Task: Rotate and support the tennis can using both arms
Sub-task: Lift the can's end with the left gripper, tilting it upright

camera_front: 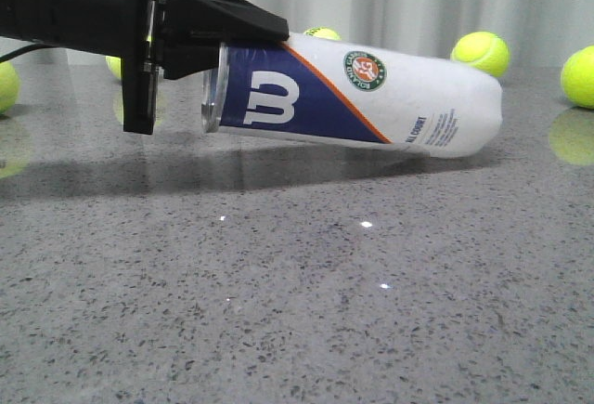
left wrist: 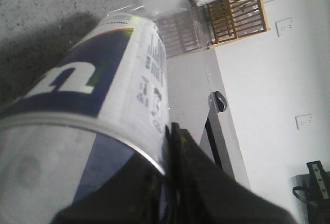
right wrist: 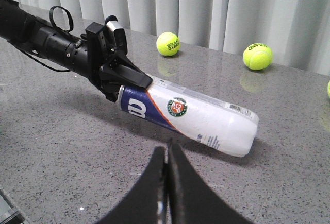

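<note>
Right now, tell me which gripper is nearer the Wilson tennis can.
Left. The left gripper clamps the Wilson tennis can at its open rim; the right gripper is shut, apart from it.

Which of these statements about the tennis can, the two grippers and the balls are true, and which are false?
1. The left gripper holds the tennis can at its rim end. True.
2. The tennis can stands upright on the table. False: it is tilted, its white end on the table.
3. The right gripper touches the can. False: it is shut and apart from it.
4. Tennis balls lie behind the can. True.
</note>
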You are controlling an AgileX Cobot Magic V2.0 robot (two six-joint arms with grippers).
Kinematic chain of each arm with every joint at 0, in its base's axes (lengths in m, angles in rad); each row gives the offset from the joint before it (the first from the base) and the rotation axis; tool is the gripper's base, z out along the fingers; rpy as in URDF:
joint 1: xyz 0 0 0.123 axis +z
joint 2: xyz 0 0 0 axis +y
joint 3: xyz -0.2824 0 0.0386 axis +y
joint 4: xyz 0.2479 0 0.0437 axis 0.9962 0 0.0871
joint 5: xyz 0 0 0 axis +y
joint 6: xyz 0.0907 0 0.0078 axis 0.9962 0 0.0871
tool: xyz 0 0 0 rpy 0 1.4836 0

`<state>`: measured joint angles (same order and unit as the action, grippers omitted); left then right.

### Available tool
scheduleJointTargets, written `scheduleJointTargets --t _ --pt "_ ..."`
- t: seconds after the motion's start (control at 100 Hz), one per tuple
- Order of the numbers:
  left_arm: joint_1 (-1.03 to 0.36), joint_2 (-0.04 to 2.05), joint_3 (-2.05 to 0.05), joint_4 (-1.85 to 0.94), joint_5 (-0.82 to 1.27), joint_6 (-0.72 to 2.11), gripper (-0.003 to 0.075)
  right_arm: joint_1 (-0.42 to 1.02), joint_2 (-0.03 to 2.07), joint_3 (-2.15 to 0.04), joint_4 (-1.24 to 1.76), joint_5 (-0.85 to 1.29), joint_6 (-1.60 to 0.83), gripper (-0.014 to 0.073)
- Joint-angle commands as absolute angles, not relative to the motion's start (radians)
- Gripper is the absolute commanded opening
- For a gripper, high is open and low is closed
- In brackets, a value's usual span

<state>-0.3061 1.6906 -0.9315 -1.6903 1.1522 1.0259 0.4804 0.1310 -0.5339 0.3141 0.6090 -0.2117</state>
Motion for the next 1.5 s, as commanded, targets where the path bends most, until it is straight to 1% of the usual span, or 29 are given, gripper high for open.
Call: scheduleJointTargets --t 0.0,0.13,0.23,0.43,0.55,0.66,0.74,0.85,0.99,1.3,1.38,1.49 --pt "-0.313 1.648 -0.956 -1.78 1.277 1.055 -0.0019 0.479 0.145 -0.555 0.32 0.537 -0.222 -0.0061" --pt "-0.313 1.606 -0.961 -1.776 1.268 1.079 -0.0019 0.479 0.145 -0.555 0.32 0.537 -0.222 -0.0061" --pt "-0.313 1.552 -0.981 -1.729 1.198 1.079 -0.0019 0.479 0.145 -0.555 0.32 0.537 -0.222 -0.0061" --pt "-0.313 1.387 -1.05 -1.493 0.947 1.01 -0.0019 0.479 0.145 -0.555 0.32 0.537 -0.222 -0.0061" --pt "-0.313 1.305 -1.113 -1.299 0.879 0.913 -0.0019 0.479 0.145 -0.555 0.32 0.537 -0.222 -0.0061" --pt "-0.318 1.272 -1.194 -1.09 0.892 0.778 -0.0019 0.479 0.145 -0.555 0.32 0.537 -0.222 -0.0061" --pt "-0.341 1.269 -1.277 -0.876 0.926 0.65 -0.0019 0.479 0.145 -0.555 0.32 0.537 -0.222 -0.0061" --pt "-0.404 1.279 -1.373 -0.628 0.992 0.495 -0.0019 0.479 0.145 -0.555 0.32 0.537 -0.222 -0.0061" --pt "-0.496 1.3 -1.468 -0.417 1.045 0.359 -0.0019 0.479 0.145 -0.555 0.32 0.537 -0.222 -0.0061" --pt "-0.681 1.418 -1.643 -0.09 1.278 0.248 -0.0019 0.479 0.145 -0.555 0.32 0.537 -0.222 -0.0061" --pt "-0.719 1.45 -1.669 -0.043 1.278 0.231 -0.0019 0.479 0.145 -0.555 0.32 0.537 -0.222 -0.0061" --pt "-0.742 1.485 -1.692 -0.047 1.278 0.231 -0.0019 0.479 0.145 -0.555 0.32 0.537 -0.222 -0.0061"
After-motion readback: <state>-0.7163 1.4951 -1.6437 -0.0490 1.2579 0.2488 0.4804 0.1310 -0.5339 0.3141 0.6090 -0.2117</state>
